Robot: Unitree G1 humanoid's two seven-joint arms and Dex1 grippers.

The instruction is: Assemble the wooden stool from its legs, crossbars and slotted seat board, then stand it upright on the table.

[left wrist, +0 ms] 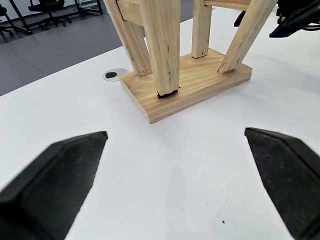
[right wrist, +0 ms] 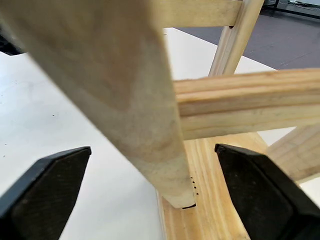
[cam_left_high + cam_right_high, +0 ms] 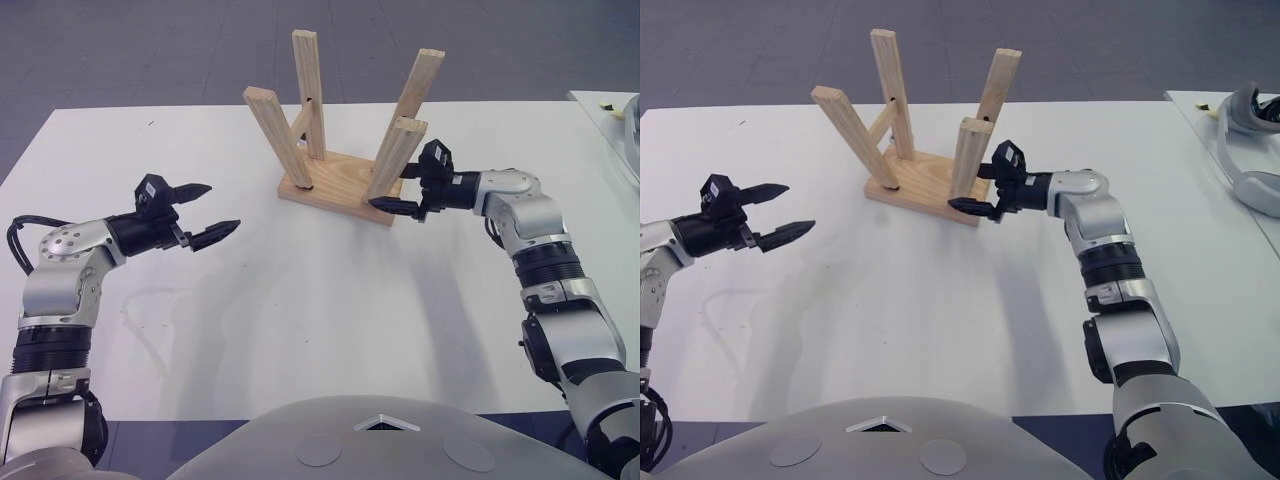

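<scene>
**Left side.** The left gripper (image 3: 222, 207) hovers over the table (image 3: 300, 340) with its fingers spread and nothing between them. It is well apart from the stool (image 3: 340, 130) and gives it no support.

**Centre.** The stool is inverted near the far edge. The seat board (image 3: 335, 192) lies flat on the table and the four legs (image 3: 275, 130) point up, splayed outward. A crossbar (image 2: 250, 100) joins the legs in the right wrist view. All parts appear fitted, so only the turn upright seems outstanding.

**Right side.** The right gripper (image 3: 398, 190) sits low at the near right leg (image 3: 395, 155). Its fingers are spread to either side of the leg just above the board, and neither is visibly pressing on the wood.

**Hazards.**
- A grip on one leg alone puts the whole weight through a single slot joint. If that joint is loose, the leg may lever out or the frame may rack.
- A grip so low and off-centre may let the stool swing or topple during the turn.
- The board may slide on the smooth table when pushed.
- Joint tightness cannot be judged from here.
</scene>
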